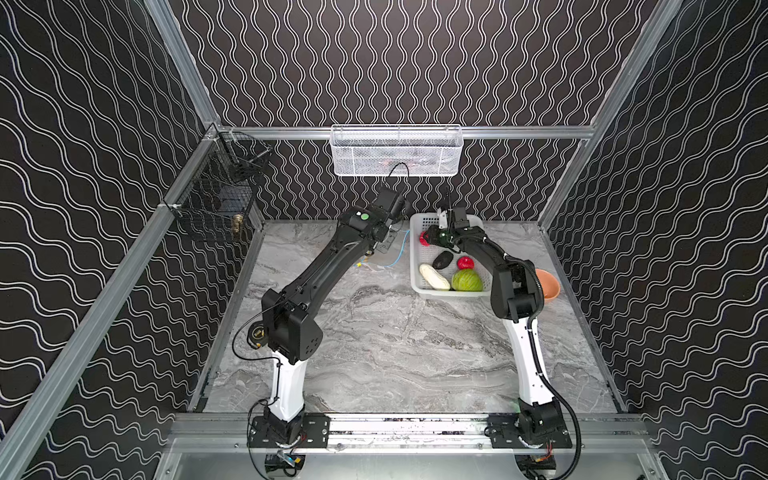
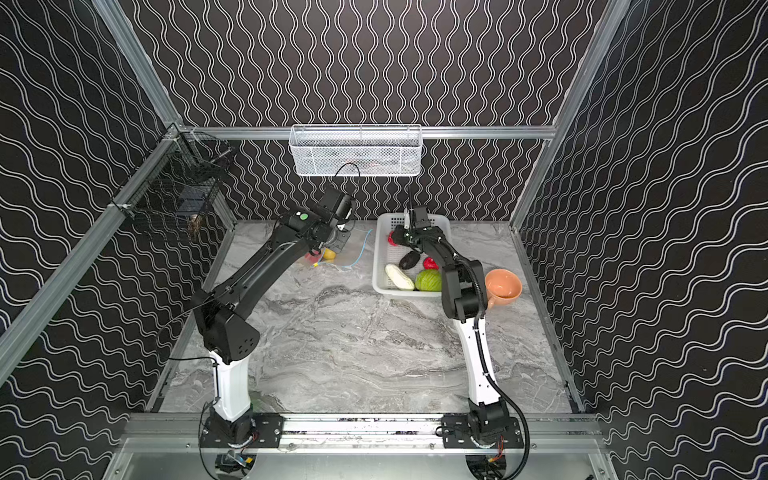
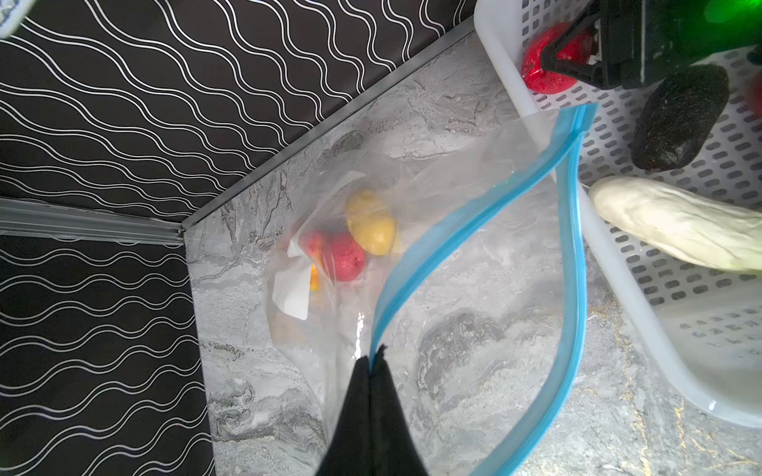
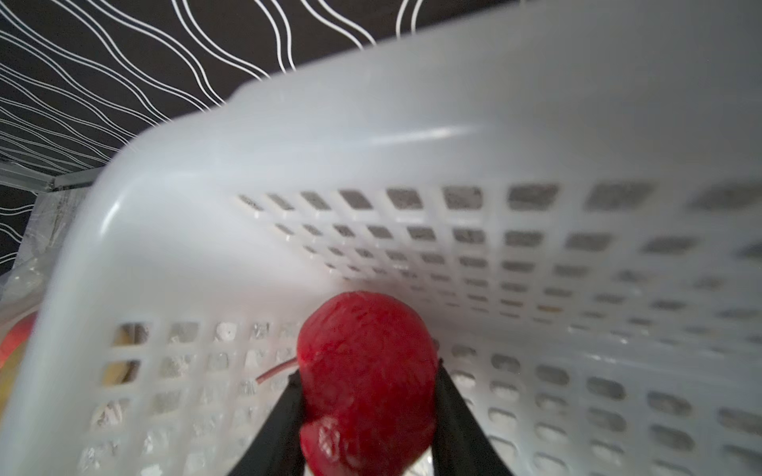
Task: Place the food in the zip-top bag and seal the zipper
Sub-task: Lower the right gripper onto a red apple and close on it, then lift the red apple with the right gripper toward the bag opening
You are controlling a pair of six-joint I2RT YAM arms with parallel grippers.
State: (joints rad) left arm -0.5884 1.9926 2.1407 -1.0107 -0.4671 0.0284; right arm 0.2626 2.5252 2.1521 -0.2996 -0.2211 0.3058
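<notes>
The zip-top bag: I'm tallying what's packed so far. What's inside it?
Inside the bag: a yellow potato and a red piece. An orange piece and a second reddish piece peek past the white label, which covers the rest of them.

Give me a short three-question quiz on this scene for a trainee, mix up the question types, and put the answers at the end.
1. True or false: the left gripper is clamped on the zipper of the zip-top bag.
2. Which piece sits between the fingers of the right gripper? A white long vegetable; B red piece; C green cabbage.
3. In a top view, how many pieces of food show inside the white basket?
Key: 1 true; 2 B; 3 five.
</notes>
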